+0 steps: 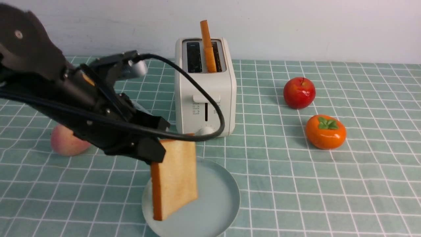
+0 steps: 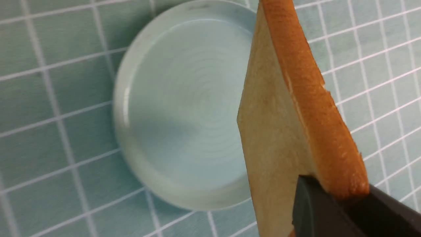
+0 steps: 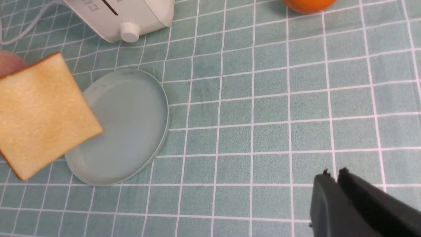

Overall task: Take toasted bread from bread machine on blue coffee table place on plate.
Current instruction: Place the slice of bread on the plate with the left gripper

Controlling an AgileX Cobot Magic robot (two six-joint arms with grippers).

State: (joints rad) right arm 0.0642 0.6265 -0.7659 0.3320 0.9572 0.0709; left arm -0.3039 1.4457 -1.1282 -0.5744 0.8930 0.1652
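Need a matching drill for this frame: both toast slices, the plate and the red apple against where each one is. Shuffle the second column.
Things
1. held toast slice
2. other toast slice
3. plate
4. red apple

Places
A. on the table, to the right of the toaster
B. standing in a toaster slot
C. clamped in the left tool, over the plate
D. on the table, in front of the toaster

Pairs: 1-C, 2-B, 3-D, 4-A
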